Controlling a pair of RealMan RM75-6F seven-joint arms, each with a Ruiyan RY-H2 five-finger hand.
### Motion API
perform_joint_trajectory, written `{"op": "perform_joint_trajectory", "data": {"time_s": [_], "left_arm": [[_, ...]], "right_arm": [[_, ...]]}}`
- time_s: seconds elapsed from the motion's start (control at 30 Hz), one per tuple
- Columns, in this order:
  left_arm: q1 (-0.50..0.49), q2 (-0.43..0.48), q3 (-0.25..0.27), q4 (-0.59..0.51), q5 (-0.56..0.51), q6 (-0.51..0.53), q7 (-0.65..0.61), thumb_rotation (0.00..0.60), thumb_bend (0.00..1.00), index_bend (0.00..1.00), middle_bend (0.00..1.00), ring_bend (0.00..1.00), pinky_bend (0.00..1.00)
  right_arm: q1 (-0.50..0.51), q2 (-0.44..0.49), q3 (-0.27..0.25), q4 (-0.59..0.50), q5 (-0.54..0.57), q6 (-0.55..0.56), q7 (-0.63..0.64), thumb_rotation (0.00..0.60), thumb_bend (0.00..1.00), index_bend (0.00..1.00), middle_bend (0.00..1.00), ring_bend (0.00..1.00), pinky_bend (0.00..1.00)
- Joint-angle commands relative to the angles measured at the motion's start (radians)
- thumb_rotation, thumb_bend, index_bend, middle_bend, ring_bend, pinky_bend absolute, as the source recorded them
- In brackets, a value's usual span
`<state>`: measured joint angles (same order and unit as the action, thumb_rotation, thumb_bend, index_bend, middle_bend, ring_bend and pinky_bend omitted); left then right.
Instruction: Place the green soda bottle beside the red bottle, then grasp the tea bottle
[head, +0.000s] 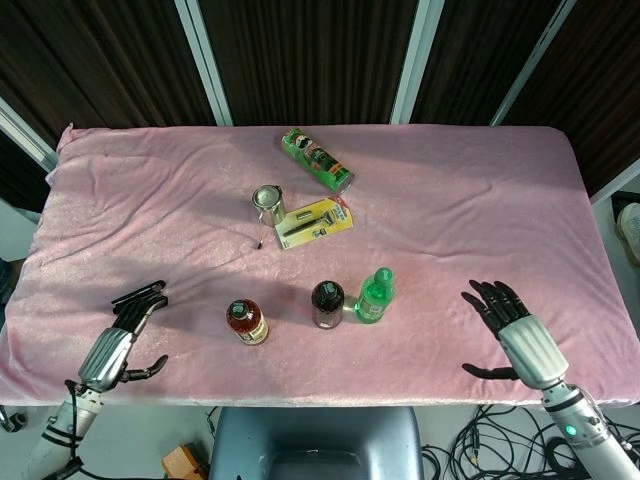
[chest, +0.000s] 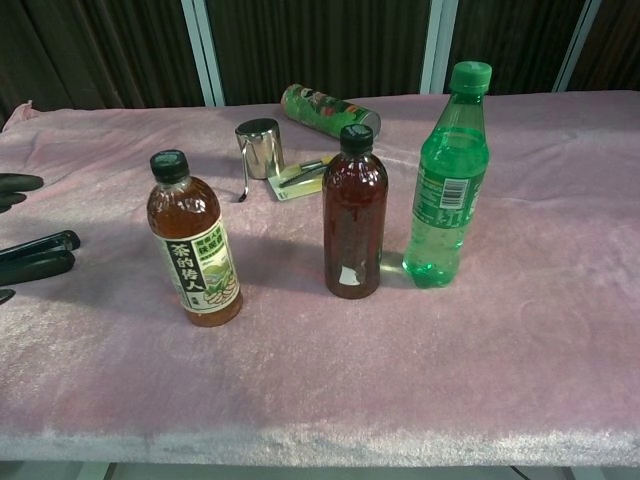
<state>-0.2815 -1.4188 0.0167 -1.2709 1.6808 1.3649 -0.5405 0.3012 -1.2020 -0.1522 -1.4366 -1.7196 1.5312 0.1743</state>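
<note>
Hands number two, both with fingers spread and holding nothing. The right hand (head: 522, 340) hovers over the near right of the pink cloth (head: 480, 200), well apart from the bottles, fingers pointing far and thumb out to the left. The left hand (head: 118, 345) sits at the near left edge, fingers spread and reaching toward the black object (head: 140, 295), its fingertips close over or touching it; which, I cannot tell. In the chest view only dark fingertips (chest: 18, 183) show at the left border.

Three bottles stand upright in a row near the front. The green bottle (chest: 447, 180) is rightmost, just beside the red bottle (chest: 353, 215) with a narrow gap between them. The tea bottle (chest: 193, 243) stands apart to the left, untouched, nearer the left hand.

Farther back sit one steel cup (chest: 259, 147), one yellow package (head: 316, 221) just right of it, and one green can (head: 317, 159) lying on its side.
</note>
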Motion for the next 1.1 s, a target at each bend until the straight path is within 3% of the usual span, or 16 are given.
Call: {"op": "perform_joint_trajectory", "data": {"time_s": [0.03,0.47,1.1], "left_arm": [[-0.033,-0.102,-0.024,0.086,0.01,0.046,-0.127,0.6,0.29,0.0,0.0,0.0,0.0],[-0.1,-0.139,-0.004,0.006,0.004,-0.029,-0.171,0.6,0.29,0.0,0.0,0.0,0.01],[-0.223,-0.237,-0.055,-0.027,-0.093,-0.214,-0.093,0.6,0.28,0.0,0.0,0.0,0.04]], "right_arm": [[-0.013,0.006,-0.003,0.004,-0.018,0.008,-0.004,0.6,0.11,0.0,0.0,0.0,0.14],[-0.027,0.017,0.016,0.003,-0.044,-0.004,0.027,0.6,0.11,0.0,0.0,0.0,0.14],[-0.039,0.034,0.027,-0.007,-0.067,-0.027,0.045,0.6,0.11,0.0,0.0,0.0,0.14]]}}
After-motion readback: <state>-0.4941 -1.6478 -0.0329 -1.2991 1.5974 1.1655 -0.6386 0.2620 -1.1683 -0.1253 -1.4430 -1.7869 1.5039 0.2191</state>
